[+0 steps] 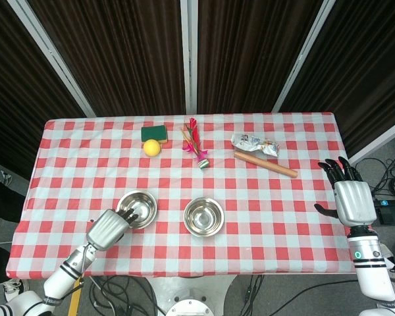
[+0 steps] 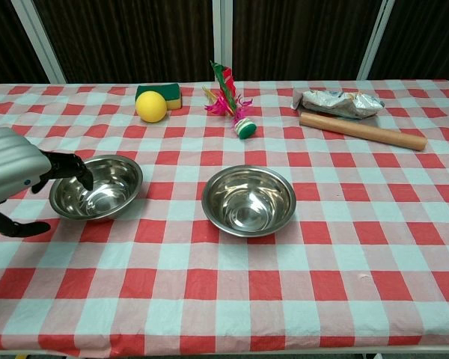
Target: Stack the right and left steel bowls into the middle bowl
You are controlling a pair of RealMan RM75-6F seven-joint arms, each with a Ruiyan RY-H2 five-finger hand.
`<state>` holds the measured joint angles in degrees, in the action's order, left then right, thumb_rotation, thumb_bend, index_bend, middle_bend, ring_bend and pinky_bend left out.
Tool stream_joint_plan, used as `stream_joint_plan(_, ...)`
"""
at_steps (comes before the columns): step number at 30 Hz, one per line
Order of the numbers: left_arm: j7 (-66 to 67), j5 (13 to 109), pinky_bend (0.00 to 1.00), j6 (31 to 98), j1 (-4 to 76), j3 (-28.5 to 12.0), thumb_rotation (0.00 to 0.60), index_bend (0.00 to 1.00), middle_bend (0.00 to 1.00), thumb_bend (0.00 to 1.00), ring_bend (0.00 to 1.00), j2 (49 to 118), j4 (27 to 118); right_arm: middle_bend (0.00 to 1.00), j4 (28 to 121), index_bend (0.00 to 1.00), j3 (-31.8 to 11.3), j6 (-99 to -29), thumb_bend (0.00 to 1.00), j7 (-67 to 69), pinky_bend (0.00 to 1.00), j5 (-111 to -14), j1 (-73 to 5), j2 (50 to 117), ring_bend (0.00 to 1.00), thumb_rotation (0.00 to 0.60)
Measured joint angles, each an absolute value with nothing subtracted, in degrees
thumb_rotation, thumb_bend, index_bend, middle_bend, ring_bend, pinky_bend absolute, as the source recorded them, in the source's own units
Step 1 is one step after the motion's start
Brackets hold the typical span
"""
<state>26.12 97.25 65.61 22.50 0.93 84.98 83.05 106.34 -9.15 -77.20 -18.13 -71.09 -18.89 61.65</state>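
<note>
The left hand (image 2: 15, 176) hooks its dark fingers over the rim of the left shiny steel bowl (image 2: 96, 187), thumb outside; whether it grips, I cannot tell. The middle steel bowl (image 2: 248, 200) sits beside it on the checked worktop (image 2: 359, 247). The right hand (image 1: 351, 200) hovers spread and empty off the edge.

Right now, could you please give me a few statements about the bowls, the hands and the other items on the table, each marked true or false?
1. The left hand reaches over the rim of the left bowl. True.
2. The right hand holds the rolling pin. False: it holds nothing, off the table's right edge.
3. The middle bowl has a bowl stacked in it. False: it is empty.
4. The yellow ball sits beside the sponge. True.
</note>
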Motion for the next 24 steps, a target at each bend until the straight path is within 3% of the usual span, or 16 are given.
stream_joint_plan(17, 25.96, 95.4, 0.86, 64.42, 24.33, 1.26, 0.6, 0.46, 0.49, 0.25, 0.79, 89.73, 77.0, 0.15, 105.21, 0.16, -9.49, -75.36, 0.01, -18.74, 0.18, -69.75, -19.45, 62.56, 0.05, 0.6)
stream_joint_plan(24, 25.86, 93.84, 0.89, 64.02, 24.93, 0.92, 0.6, 0.52, 0.55, 0.28, 0.83, 91.98, 73.53, 0.15, 104.59, 0.16, -9.55, -74.93, 0.02, -18.38, 0.18, -69.33, -19.4, 62.54, 0.05, 0.6)
